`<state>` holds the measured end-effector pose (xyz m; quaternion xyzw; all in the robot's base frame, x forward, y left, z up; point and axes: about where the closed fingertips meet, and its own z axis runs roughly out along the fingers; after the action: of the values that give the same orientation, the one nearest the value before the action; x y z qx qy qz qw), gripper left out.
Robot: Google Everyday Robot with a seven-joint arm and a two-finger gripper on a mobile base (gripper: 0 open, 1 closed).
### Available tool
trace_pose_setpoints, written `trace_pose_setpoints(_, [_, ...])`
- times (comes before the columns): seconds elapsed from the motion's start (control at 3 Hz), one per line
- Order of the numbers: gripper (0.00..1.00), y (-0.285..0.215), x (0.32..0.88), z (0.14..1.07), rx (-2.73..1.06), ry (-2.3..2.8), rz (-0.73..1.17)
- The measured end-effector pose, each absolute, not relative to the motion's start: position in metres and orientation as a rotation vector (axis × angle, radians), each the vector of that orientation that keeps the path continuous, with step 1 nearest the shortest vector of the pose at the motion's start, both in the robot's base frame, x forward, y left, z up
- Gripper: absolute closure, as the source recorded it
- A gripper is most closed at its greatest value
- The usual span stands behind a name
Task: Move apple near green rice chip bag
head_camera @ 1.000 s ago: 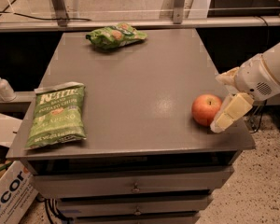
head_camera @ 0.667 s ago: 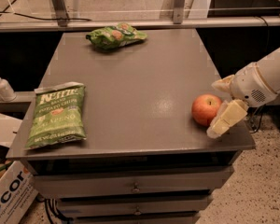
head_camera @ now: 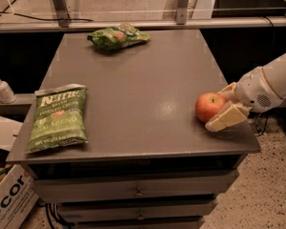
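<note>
The red-orange apple [head_camera: 209, 106] sits on the grey table [head_camera: 143, 89] near its right edge. My gripper [head_camera: 221, 106] reaches in from the right at table height. It is closing, with one cream finger behind the apple and the other finger [head_camera: 226, 119] in front, straddling the apple's right side. The small puffy green rice chip bag [head_camera: 117, 36] lies at the table's far edge, left of centre, well away from the apple.
A larger flat dark green chip bag [head_camera: 58, 118] with white lettering lies at the front left of the table. Drawers [head_camera: 138, 191] sit below the tabletop. A pump bottle [head_camera: 1, 87] and a cardboard box [head_camera: 9, 194] stand to the left of the table.
The gripper has moved left, so its fingers now reach around the apple's right side. The apple has shifted slightly; both bags have not moved.
</note>
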<state>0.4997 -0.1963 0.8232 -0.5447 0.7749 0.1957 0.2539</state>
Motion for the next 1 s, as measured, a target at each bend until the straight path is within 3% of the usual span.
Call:
trace_pose_setpoints(0.67, [0.88, -0.212, 0.53, 0.871, -1.364, 2.043, 0.509])
trace_pose_setpoints(1.0, [1.0, -0.212, 0.533, 0.877, -1.364, 2.031, 0.498])
